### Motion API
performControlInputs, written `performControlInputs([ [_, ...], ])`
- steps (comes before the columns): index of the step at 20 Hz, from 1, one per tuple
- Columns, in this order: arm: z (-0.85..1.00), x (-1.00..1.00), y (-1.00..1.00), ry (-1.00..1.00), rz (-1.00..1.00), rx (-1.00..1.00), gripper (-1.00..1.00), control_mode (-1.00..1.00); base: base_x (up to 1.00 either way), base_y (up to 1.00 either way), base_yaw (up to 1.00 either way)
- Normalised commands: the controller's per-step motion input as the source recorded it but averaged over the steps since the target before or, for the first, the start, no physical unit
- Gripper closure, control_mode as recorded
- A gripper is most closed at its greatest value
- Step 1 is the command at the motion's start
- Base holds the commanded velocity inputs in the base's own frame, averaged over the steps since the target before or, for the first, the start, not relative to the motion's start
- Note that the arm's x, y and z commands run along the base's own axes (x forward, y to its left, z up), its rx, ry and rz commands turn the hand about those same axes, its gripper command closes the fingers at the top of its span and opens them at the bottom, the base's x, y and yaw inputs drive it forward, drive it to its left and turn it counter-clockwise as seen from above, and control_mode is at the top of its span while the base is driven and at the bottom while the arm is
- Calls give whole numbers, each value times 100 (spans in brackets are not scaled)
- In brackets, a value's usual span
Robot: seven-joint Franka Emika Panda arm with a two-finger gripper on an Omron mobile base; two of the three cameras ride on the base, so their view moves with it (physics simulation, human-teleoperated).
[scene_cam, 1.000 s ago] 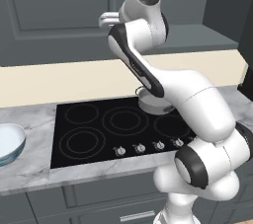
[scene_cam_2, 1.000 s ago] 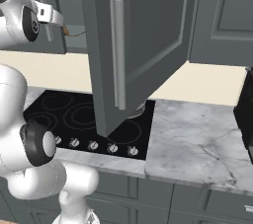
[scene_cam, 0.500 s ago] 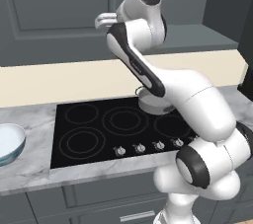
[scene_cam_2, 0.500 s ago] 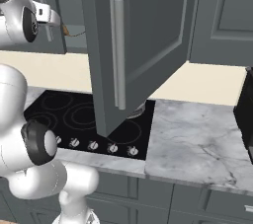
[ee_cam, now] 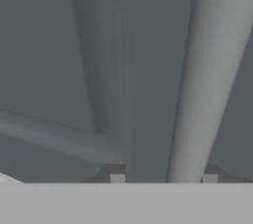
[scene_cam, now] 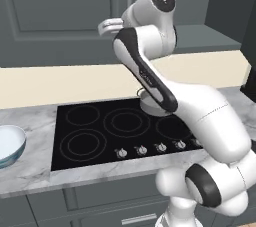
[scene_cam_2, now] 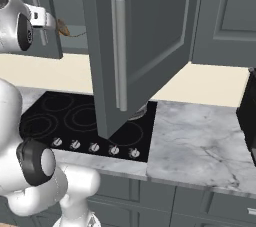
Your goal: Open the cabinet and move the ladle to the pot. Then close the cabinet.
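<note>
Right door of the big dark grey wall cabinet point(scene_cam_2: 150, 46) hangs wide open. End effector point(ee_cam: 163, 178) sits at the left door's long vertical silver bar handle point(ee_cam: 210, 75), fingertips either side, gripping or not I can't tell. Slender wooden-ended ladle point(scene_cam_2: 67, 30) lies inside the cabinet.

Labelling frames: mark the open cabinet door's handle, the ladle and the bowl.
handle point(scene_cam_2: 119, 53), right base view, middle of bar.
ladle point(scene_cam_2: 64, 27), right base view, brown end.
bowl point(scene_cam: 10, 143), left base view, inside.
</note>
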Motion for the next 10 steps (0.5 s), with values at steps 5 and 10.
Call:
performControlInputs([
  [5,0,-100,97,-13,1,-1,100,-100,0,0,0],
  [10,0,-100,93,-9,0,0,100,-100,0,0,0],
])
